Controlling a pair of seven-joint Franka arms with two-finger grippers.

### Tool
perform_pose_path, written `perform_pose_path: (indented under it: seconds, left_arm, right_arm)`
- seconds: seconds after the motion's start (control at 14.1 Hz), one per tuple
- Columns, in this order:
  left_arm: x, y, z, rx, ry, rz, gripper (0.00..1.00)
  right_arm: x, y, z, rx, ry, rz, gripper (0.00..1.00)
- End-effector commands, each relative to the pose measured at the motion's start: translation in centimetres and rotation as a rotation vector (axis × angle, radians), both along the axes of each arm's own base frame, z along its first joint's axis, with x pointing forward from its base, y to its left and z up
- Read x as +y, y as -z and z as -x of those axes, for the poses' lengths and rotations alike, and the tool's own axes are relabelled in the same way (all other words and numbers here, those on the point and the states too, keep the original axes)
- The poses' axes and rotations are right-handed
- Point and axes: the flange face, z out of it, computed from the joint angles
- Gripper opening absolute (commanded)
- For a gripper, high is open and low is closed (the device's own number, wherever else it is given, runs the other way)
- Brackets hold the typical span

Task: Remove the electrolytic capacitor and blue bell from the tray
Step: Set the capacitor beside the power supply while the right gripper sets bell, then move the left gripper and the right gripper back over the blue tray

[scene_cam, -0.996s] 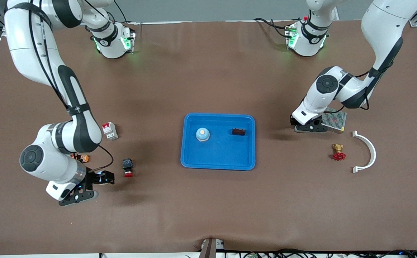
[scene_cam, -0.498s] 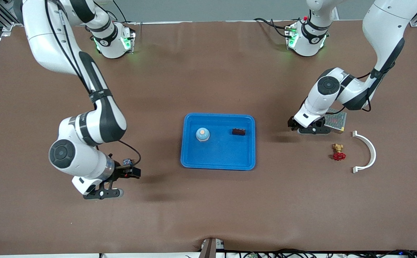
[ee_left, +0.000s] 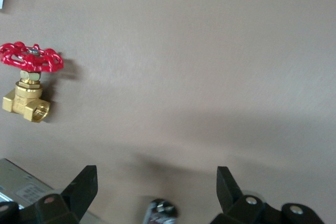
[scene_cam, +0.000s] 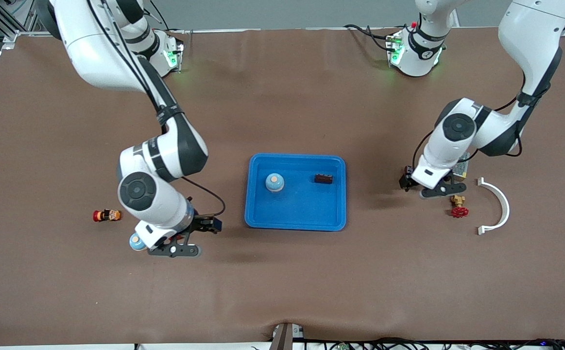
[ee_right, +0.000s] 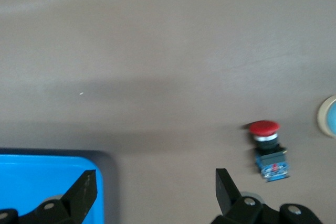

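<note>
Blue bell [scene_cam: 274, 183] and capacitor [scene_cam: 323, 179] both sit in tray [scene_cam: 263, 221], capacitor's long axis toward either arm's end; right claw [scene_cam: 178, 248] spread, empty, near tray's bell end; left claw [scene_cam: 435, 189] spread, empty, off capacitor end.

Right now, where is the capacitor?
In the front view, the capacitor lies in the tray, toward the left arm's end, beside the blue bell.

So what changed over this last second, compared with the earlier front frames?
The right gripper swept over the table toward the tray, open and empty. The left gripper shifted off the metal box toward the brass valve, jaws open. The blue bell and capacitor stayed in the tray; the white bracket also stayed put.
</note>
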Motion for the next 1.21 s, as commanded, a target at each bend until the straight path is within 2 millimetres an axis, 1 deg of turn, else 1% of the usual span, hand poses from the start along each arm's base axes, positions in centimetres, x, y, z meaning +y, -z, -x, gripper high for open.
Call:
perform_pose_path:
  seconds: [0.0, 0.07, 0.14, 0.21, 0.36, 0.43, 0.5, 0.57, 0.71, 0.85, 0.93, 1.07, 1.14]
  left_arm:
    - [-1.4, -3.9, -3.2, 0.008, -0.305, 0.187, 1.00]
    - [-2.3, -4.5, -3.7, 0.019, -0.398, 0.240, 1.00]
    - [-3.4, -5.1, -3.9, 0.015, -0.457, 0.260, 1.00]
    - [-4.0, -5.5, -4.1, 0.012, -0.513, 0.271, 1.00]
    - [-6.6, -6.7, -4.3, 0.003, -0.594, 0.296, 1.00]
    - [-7.8, -7.3, -4.5, -0.002, -0.630, 0.311, 1.00]
    - [-8.5, -7.7, -4.7, -0.001, -0.693, 0.328, 1.00]
    - [-9.2, -7.6, -4.5, 0.007, -0.752, 0.335, 1.00]
    - [-11.3, -7.1, -3.7, 0.030, -0.807, 0.342, 1.00]
    - [-12.8, -6.6, -3.0, 0.051, -0.877, 0.342, 1.00]
    - [-13.7, -6.5, -2.6, 0.050, -0.882, 0.337, 1.00]
    - [-14.1, -6.2, -2.1, 0.073, -0.916, 0.293, 1.00]
    - [-14.6, -6.1, -1.6, 0.085, -0.926, 0.270, 1.00]
  right_arm:
    - [4.2, -0.6, 2.0, -0.005, 0.047, 0.014, 1.00]
    - [5.8, -0.4, 2.8, -0.003, 0.061, 0.012, 1.00]
    - [6.8, -0.2, 3.4, -0.002, 0.071, 0.011, 1.00]
    - [8.0, -0.1, 4.1, 0.001, 0.072, 0.010, 1.00]
    - [9.3, 0.4, 4.8, -0.001, 0.098, -0.003, 1.00]
    - [10.1, 1.6, 5.6, 0.000, 0.110, -0.003, 1.00]
    - [11.1, 2.4, 6.4, -0.006, 0.106, -0.004, 1.00]
    - [11.4, 3.1, 6.8, -0.008, 0.108, -0.007, 1.00]
    - [12.3, 4.3, 7.9, -0.003, 0.091, -0.003, 1.00]
    - [12.5, 5.5, 8.7, 0.017, 0.083, 0.013, 1.00]
    - [12.8, 5.8, 9.3, 0.027, 0.076, 0.018, 1.00]
    - [14.0, 6.5, 10.5, 0.032, 0.100, 0.023, 1.00]
    - [15.1, 6.5, 11.1, 0.021, 0.105, 0.013, 1.00]
